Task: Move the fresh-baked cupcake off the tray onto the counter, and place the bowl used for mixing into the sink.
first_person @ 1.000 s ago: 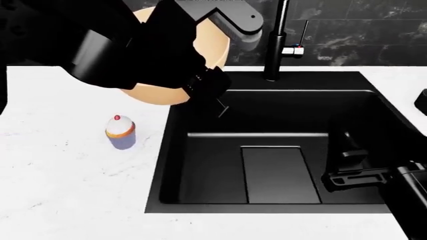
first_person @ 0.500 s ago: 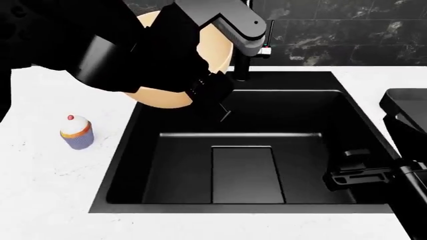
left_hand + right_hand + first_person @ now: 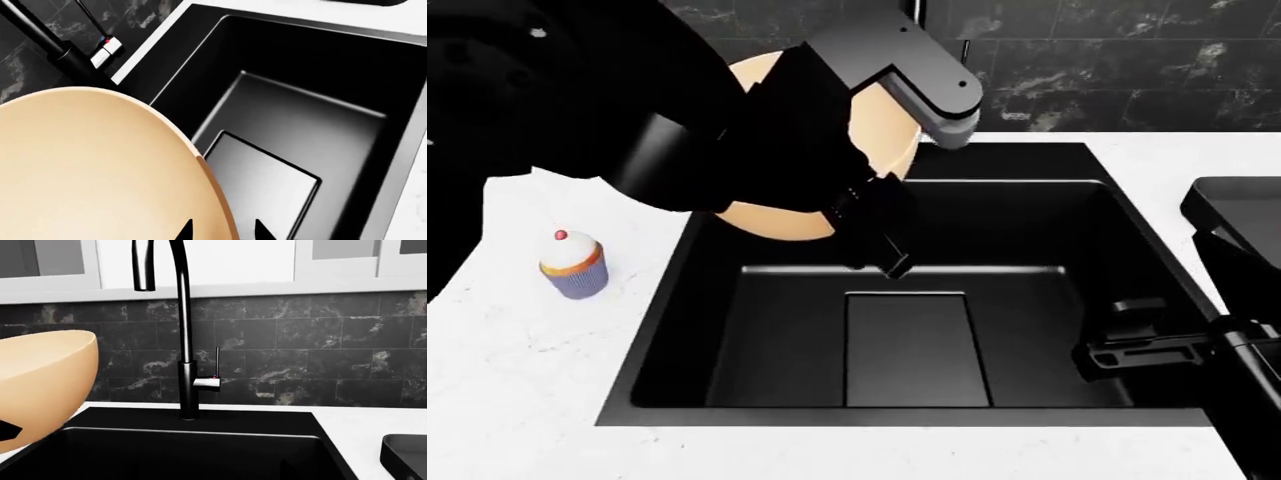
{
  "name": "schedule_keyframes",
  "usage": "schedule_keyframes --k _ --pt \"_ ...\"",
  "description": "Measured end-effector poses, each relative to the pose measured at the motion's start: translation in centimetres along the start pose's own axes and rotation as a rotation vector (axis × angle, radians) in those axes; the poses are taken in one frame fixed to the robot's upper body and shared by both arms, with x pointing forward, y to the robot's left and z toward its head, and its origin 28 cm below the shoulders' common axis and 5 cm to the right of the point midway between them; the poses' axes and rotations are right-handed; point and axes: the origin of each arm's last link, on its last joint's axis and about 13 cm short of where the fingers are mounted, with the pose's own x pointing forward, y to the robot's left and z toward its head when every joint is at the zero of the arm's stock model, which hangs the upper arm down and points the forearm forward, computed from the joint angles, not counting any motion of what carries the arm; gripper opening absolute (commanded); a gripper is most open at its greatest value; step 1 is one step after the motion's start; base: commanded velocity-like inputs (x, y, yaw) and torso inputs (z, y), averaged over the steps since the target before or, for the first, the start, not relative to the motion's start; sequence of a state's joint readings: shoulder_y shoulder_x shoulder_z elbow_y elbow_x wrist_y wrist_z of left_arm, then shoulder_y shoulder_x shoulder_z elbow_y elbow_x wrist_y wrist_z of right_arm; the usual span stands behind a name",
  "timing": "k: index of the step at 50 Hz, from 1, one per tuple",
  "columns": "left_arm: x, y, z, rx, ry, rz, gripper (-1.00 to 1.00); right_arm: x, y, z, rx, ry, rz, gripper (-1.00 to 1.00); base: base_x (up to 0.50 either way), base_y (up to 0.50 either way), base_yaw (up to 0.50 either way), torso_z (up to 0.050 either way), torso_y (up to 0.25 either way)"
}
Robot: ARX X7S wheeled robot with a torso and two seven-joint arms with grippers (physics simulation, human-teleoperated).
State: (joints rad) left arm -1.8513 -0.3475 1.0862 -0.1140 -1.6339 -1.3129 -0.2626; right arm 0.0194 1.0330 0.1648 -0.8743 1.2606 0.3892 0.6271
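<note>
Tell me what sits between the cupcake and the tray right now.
In the head view, the black sink spans that stretch between the cupcake and the tray, with the left arm holding the bowl above its back-left corner.

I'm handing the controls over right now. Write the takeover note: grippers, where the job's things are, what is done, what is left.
Left gripper: shut on the rim of the bowl, holding it in the air over the back left corner of the sink.
Right gripper: holds nothing, low over the sink's right side; open or shut cannot be told.
Cupcake: upright on the counter, left of the sink. Done.
Tray: on the counter right of the sink, only its edge in view.
Left: lower the bowl into the sink and release.
</note>
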Motion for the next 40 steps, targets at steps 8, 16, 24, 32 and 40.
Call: schedule_keyframes --k 8,16,24,32,40 --pt "1.7 -0.8 -0.4 0.004 -0.034 -0.094 -1.00 0.0 -0.1 -0.1 0.001 0.002 -0.006 1.00 0.00 0.00 0.00 0.000 0.000" --pt "3.5 -1.4 -1.3 -0.003 -0.055 -0.167 -1.00 0.1 -0.2 -0.2 0.005 0.006 -0.013 1.00 0.00 0.00 0.00 0.000 0.001" --pt "4.9 -2.1 -2.1 -0.011 -0.066 -0.221 -1.00 0.1 -0.2 -0.2 0.010 0.010 -0.018 1.00 0.00 0.00 0.00 0.000 0.000" --pt "6.5 -2.4 -2.8 -0.023 -0.054 -0.260 -1.00 0.1 -0.3 -0.4 0.013 0.014 -0.023 1.00 0.00 0.00 0.00 0.000 0.000" --pt "8.1 -2.5 -3.4 -0.043 -0.023 -0.282 -1.00 0.2 -0.4 -0.6 0.016 0.020 -0.026 1.00 0.00 0.00 0.00 0.000 0.001"
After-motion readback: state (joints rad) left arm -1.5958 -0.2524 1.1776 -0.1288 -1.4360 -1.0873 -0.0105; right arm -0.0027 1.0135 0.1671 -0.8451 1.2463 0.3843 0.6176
